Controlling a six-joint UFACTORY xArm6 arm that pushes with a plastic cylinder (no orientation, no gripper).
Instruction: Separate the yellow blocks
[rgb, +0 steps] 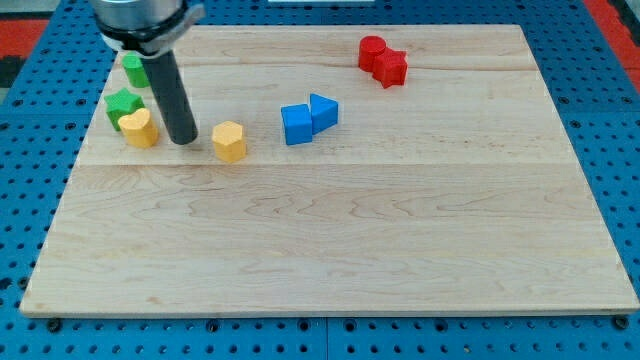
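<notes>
A yellow heart-shaped block (139, 128) lies at the view's left, touching a green star-shaped block (122, 105). A yellow hexagonal block (229, 141) lies to its right, apart from it. My tip (184, 140) rests on the board between the two yellow blocks, closer to the heart-shaped one. The dark rod rises from the tip toward the view's top left.
A green block (134, 68) sits behind the rod at the upper left. Two blue blocks, a cube (296, 125) and a triangular one (323, 111), touch near the middle. Two red blocks (383, 59) touch at the top right. The wooden board (350, 240) lies on a blue pegboard.
</notes>
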